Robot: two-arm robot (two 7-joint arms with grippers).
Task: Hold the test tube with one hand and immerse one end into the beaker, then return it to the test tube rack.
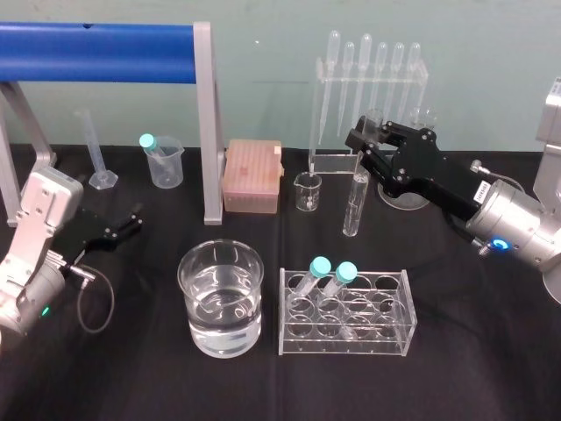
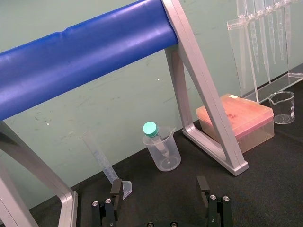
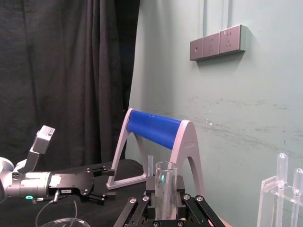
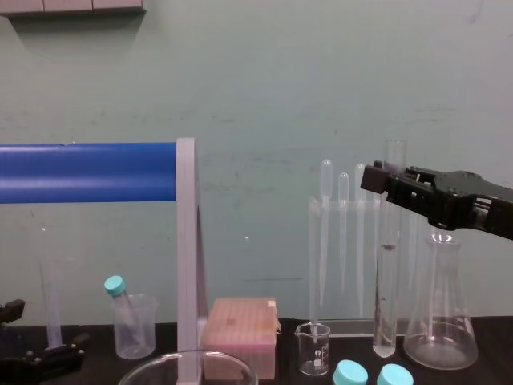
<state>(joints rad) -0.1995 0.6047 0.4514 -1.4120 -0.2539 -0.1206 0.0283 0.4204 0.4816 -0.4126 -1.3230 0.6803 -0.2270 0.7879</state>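
- Glass test tube [image 1: 354,203]: stands upright behind the test tube rack [image 1: 386,338], just beside a tiny spouted beaker [image 1: 308,193]. It is pinched near its open mouth by the right gripper [image 1: 364,145], whose jaws are narrowed onto it. Whether its rounded end touches the table cannot be told.
- Left gripper [image 1: 131,221]: parked low at the left edge of the table, jaws spread wide and empty.
- Hazards, as judged: smooth glass held high on a long tube may slip or swing in the jaws. A low path toward the beaker [image 1: 184,281] could clip the tiny spouted beaker or the two teal-capped tubes [image 1: 316,274] leaning up out of the rack. Too deep a descent would knock the tube's end on the beaker floor. A tilted tube would catch the rim.
- Containers: the beaker holds clear liquid to about half its height. The rack carries only the two capped tubes, with its other wells free. A small plastic beaker [image 1: 166,167] holds one more teal-capped tube. The tiny spouted beaker and the conical flask [image 4: 441,313] look empty. The test tube's contents cannot be judged.
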